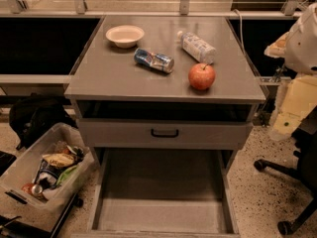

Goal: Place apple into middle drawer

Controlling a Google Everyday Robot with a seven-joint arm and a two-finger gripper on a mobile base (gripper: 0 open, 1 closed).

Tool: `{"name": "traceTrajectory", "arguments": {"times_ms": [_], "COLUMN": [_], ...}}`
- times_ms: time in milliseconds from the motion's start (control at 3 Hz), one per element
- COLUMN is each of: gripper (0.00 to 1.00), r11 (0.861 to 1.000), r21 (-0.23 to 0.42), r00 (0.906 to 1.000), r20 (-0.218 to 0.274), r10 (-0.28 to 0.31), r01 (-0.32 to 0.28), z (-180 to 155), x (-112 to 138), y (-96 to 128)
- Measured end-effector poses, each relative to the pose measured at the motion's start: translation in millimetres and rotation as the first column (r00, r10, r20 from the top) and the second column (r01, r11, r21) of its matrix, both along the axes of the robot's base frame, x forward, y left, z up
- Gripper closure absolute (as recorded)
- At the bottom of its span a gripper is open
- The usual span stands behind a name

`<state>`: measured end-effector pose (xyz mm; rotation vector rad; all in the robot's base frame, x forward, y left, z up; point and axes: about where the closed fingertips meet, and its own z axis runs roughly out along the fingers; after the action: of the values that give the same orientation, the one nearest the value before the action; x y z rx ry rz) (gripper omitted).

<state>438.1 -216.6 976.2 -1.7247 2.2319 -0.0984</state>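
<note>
The red apple (pixel 201 76) with a yellowish blush stands on the grey cabinet top, near its front right corner. The middle drawer (pixel 163 197) is pulled out wide below, showing a broad flat grey floor with low side walls and nothing in it. My arm comes in at the right edge of the view. Its pale gripper (pixel 283 124) hangs beside the cabinet's right side, above the top's level and to the right of the apple, touching nothing.
On the top are a white bowl (pixel 125 35) at the back left, a lying can (pixel 154 60) in the middle and a lying plastic bottle (pixel 197 46) behind the apple. A shut drawer front with a black handle (pixel 164 132) sits above the open drawer. A clear bin of snacks (pixel 44 170) stands left; an office chair base (pixel 290 182) stands right.
</note>
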Motion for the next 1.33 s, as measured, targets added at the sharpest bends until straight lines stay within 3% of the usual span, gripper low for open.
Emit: {"name": "traceTrajectory", "arguments": {"times_ms": [333, 667, 1000, 1333], "gripper": [0.0, 0.0, 0.0, 0.0], "r11": [1.0, 0.993, 0.942, 0.836], "r21": [0.0, 0.094, 0.253, 0.409], "r00": [1.0, 0.9973, 0.9753, 0.93], "r20": [0.0, 0.024, 0.048, 0.112], "r10": [0.0, 0.069, 0.215, 0.35], "r01": [0.0, -0.071, -0.221, -0.364], "z": [0, 7, -1, -12], "x": [0, 22, 67, 113], "y": [0, -1, 0, 17]}}
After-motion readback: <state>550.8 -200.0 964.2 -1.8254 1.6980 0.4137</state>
